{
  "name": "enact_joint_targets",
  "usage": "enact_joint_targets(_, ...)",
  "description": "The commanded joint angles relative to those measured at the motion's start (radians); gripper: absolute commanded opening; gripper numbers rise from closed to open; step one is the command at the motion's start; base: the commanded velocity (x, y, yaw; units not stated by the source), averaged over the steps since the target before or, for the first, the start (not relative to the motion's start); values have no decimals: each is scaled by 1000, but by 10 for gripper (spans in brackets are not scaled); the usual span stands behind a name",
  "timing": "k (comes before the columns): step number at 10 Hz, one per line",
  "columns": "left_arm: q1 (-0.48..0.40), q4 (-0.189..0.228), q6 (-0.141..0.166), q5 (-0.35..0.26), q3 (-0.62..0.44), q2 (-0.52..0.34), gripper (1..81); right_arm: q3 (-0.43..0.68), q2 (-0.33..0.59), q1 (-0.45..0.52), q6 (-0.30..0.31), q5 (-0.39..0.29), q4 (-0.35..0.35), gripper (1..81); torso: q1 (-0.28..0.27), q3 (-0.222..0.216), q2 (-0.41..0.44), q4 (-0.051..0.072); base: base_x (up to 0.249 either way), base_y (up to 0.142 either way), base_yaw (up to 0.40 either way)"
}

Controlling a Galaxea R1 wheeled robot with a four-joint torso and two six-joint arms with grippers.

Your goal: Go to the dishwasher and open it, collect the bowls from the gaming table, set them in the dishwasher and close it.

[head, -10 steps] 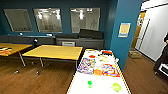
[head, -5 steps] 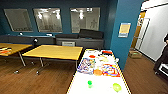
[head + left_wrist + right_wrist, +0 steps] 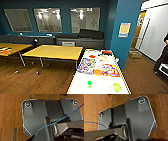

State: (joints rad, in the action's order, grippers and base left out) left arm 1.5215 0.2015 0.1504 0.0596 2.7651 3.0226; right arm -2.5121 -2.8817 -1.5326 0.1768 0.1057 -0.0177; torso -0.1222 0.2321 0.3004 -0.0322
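Bowls are what it's after right now, I reckon: the robot is facing down the length of the gaming table, so I'd call this the collecting step, with the robot pulled up at the table's near end. The bright green bowl is sitting near the middle of the near end, and the paler lime bowl is sitting closer to the right edge, a bit apart from the first. Both are on bare white top, clear of the colourful board games and cards spread across the middle of the table (there's an orange thing in among them, can't tell what).

As for the claws, I honestly cannot tell how open either one is, or whether they're holding anything. The wrist cameras are looking past dark robot plates at the wooden floor, with a blue cable trailing across the left one.

Next move, I'm guessing, calls for getting an arm up over the table end and coming down on one bowl cleanly; the lime one near the edge could get nudged off if approached sloppily.

Room-wise: dark teal walls, framed panels on the far wall, a grey sofa beneath them, yellow-topped tables off to the left, and a person standing at the right by a doorway.
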Motion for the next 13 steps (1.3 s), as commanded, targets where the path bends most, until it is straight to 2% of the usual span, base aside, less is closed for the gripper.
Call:
enact_joint_targets(1, -45, -5, -3, -52, 5, 0, 811, 264, 187, 27, 6, -14, 128, 811, 0, 0, 0, 0, 0, 0, 0)
enact_joint_targets(2, -45, -5, -3, -52, 5, 1, 811, 325, 227, 30, -14, -15, 183, 811, 0, 0, 0, 0, 0, 0, 0)
enact_joint_targets(3, -45, -5, -3, -52, 5, 0, 811, 402, 286, 31, -23, -8, 194, 811, 0, 0, 0, 0, 0, 0, 0)
enact_joint_targets(5, -45, -4, -3, -52, 4, 0, 811, 652, 485, 41, -22, 61, 197, 811, 0, 0, 0, 0, 0, 0, 0)
enact_joint_targets(8, -45, -5, -3, -52, 1, -2, 811, 973, 790, 74, -20, 94, 193, 811, 0, 0, 0, 0, 0, 0, 0)
enact_joint_targets(9, -45, -7, -3, -52, 1, -3, 811, 1071, 887, 73, -20, 157, 191, 811, 0, 0, 0, 0, 0, 0, 0)
enact_joint_targets(10, -45, -7, -5, -52, 1, -5, 811, 1137, 965, 70, -22, 233, 189, 811, 0, 0, 0, 0, 0, 0, 0)
enact_joint_targets(11, -45, -7, -5, -52, 1, -5, 811, 1168, 1029, 73, -14, 275, 190, 811, 0, 0, 0, 0, 0, 0, 0)
enact_joint_targets(13, -45, -7, -5, -52, 1, -3, 811, 1221, 1135, 87, -5, 322, 194, 811, 0, 0, 0, 0, 0, 0, 0)
